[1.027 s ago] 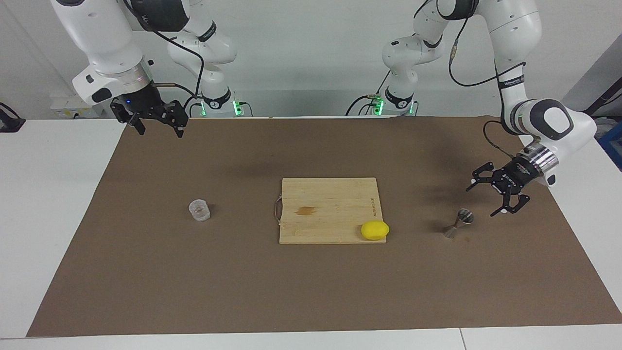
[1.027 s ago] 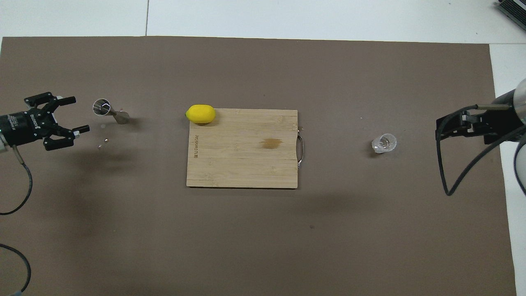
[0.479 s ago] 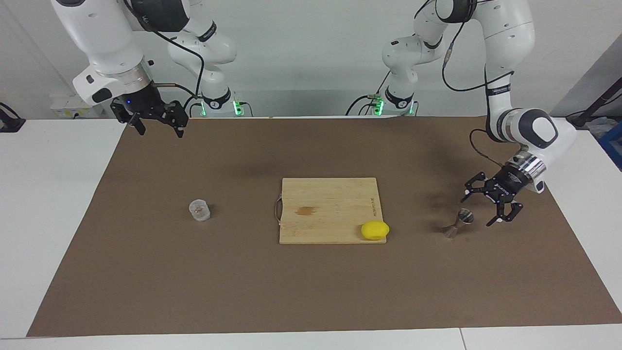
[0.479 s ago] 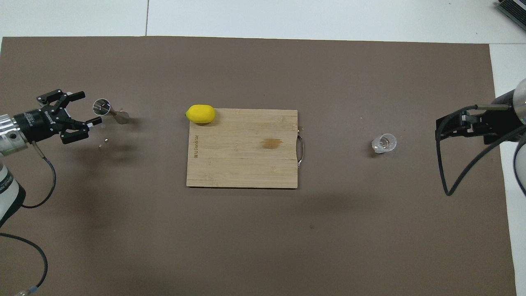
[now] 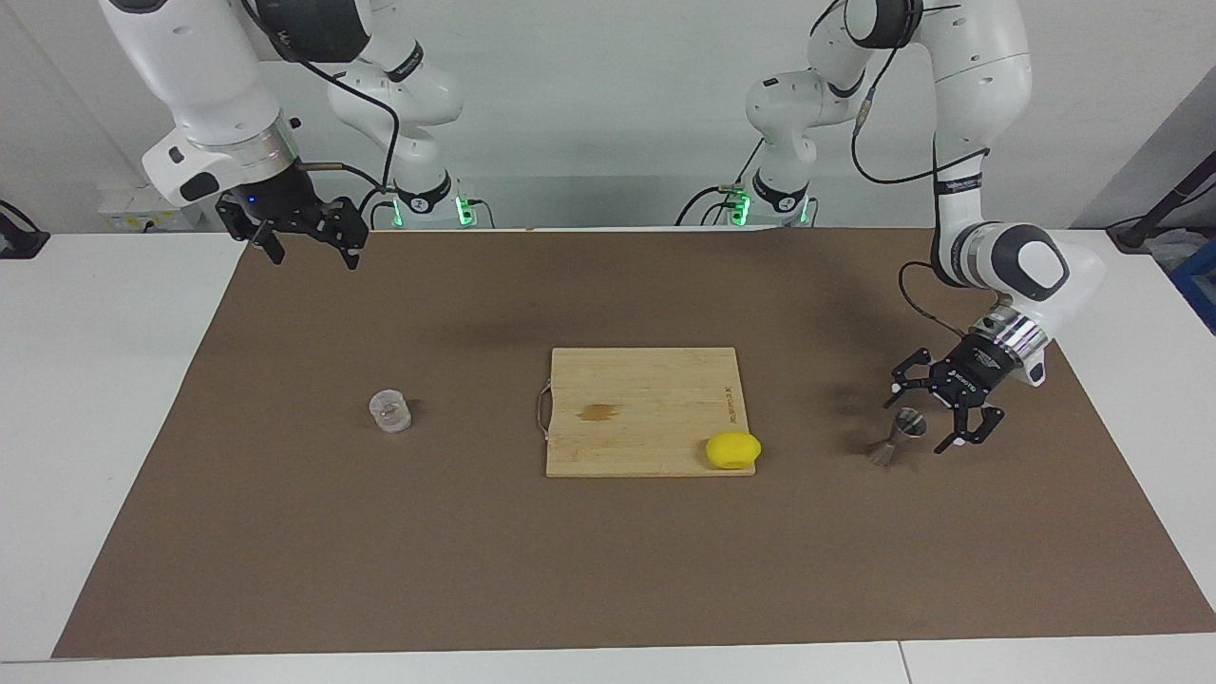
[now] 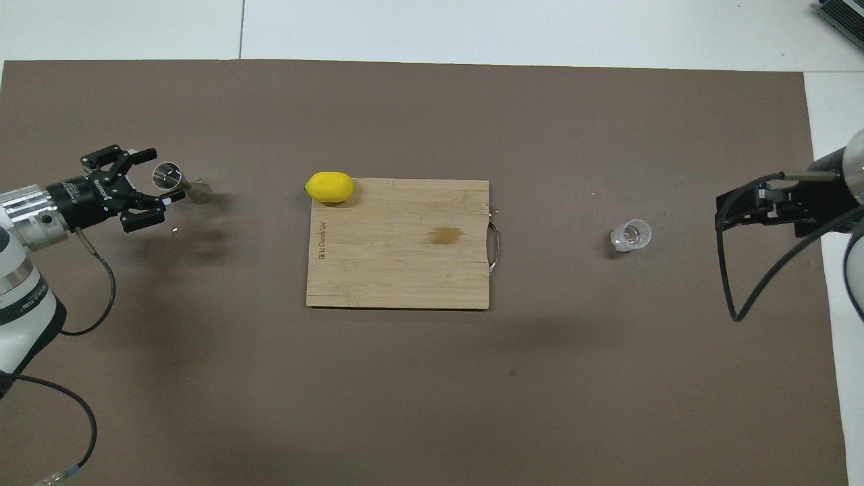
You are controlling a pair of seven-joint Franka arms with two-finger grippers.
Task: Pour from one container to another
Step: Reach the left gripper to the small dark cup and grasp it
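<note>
- Left gripper [image 5: 923, 420] wide open, fingers [image 6: 146, 154] either side of the jigger's [image 5: 897, 437] top cup, not gripping.
- Jigger upright on mat [image 5: 608, 570], left arm's end.
- Cup [image 5: 390, 410] on mat, right arm's end.
- Right gripper [image 5: 309, 249] waits high over mat corner, open, empty.
- Lemon [image 5: 732, 449] on board [image 5: 636, 389] corner.

Robotics lab: two white arms [image 5: 978, 142] bolted at white table [image 5: 95, 380], brown mat [image 5: 608, 551], bare walls, trailing cables.
</note>
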